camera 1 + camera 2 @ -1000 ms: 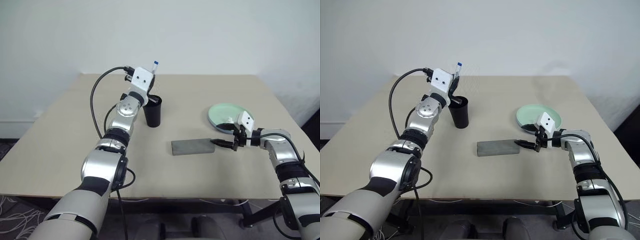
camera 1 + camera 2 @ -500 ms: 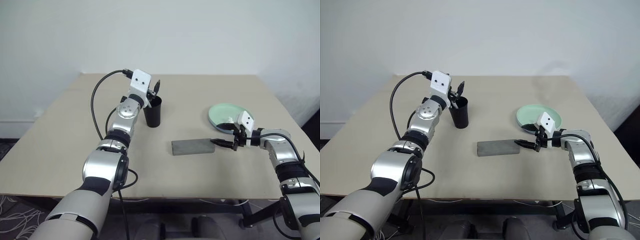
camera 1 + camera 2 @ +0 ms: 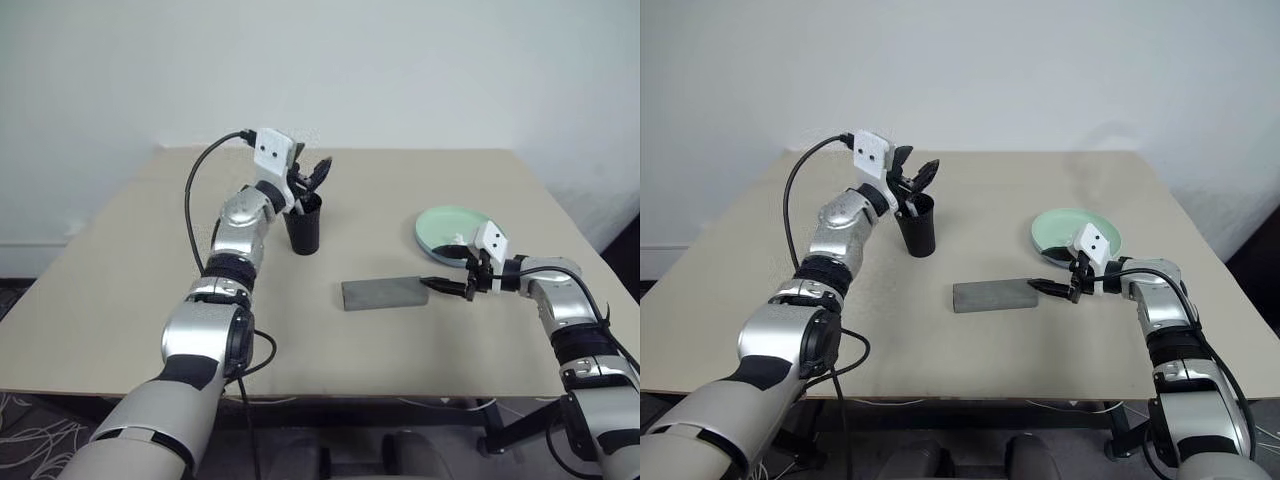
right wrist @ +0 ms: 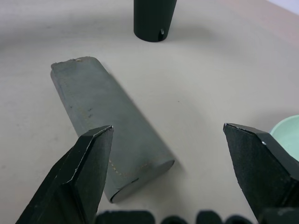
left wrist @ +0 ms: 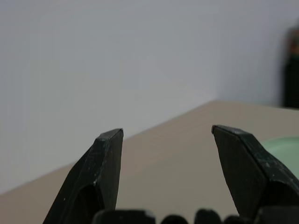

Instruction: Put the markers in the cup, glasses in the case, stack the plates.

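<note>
The black cup [image 3: 304, 228] stands upright left of the table's middle, and a thin pale marker end [image 3: 908, 207] pokes from its mouth. My left gripper [image 3: 316, 172] hovers just over the cup's rim, open and empty, with both fingers [image 5: 105, 168] spread. The grey case [image 3: 385, 292] lies shut in the middle of the table. My right gripper [image 3: 441, 285] is open at the case's right end, its fingers [image 4: 88, 172] apart with the case [image 4: 112, 140] just ahead of them. A pale green plate [image 3: 445, 226] sits behind that gripper. The glasses are hidden.
The beige table [image 3: 130, 300] has bare room on its left and along the front. A white wall rises behind the table's far edge. A black cable [image 3: 190, 205] loops off my left arm.
My left gripper opened and let go of the blue-ended marker, which no longer sticks up above the cup. That hand turned and lifted slightly. The right arm kept still.
</note>
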